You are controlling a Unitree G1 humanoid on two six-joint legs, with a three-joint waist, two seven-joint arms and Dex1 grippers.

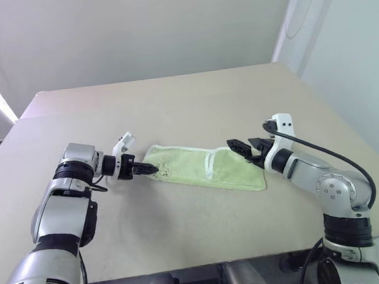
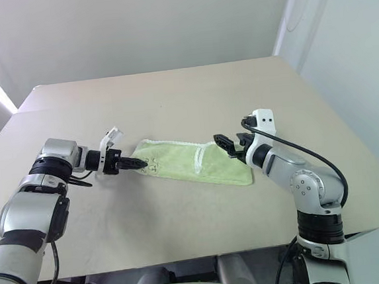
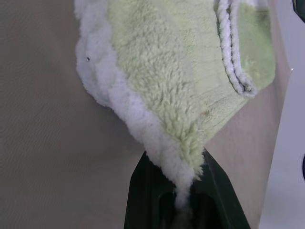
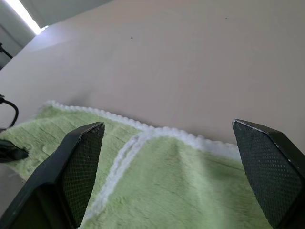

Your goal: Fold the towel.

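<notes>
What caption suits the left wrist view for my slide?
Left gripper shut on the white-edged corner of the green towel lying on the table.

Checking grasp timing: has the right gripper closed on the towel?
No, the right gripper stands wide open over the towel.

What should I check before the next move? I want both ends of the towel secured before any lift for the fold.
1. Left gripper shut on the towel: ok; in the left wrist view the white edging is pinched between its fingers.
2. Right gripper gripping the other end: not ok; its fingers stand wide open over the cloth.
3. Right gripper lined up with the towel's end: ok; the green cloth lies between its fingers.
4. Towel lying flat: not ok; one part already lies folded over, its white edging crossing the middle.
5. Table around the towel free of other things: ok.
</notes>
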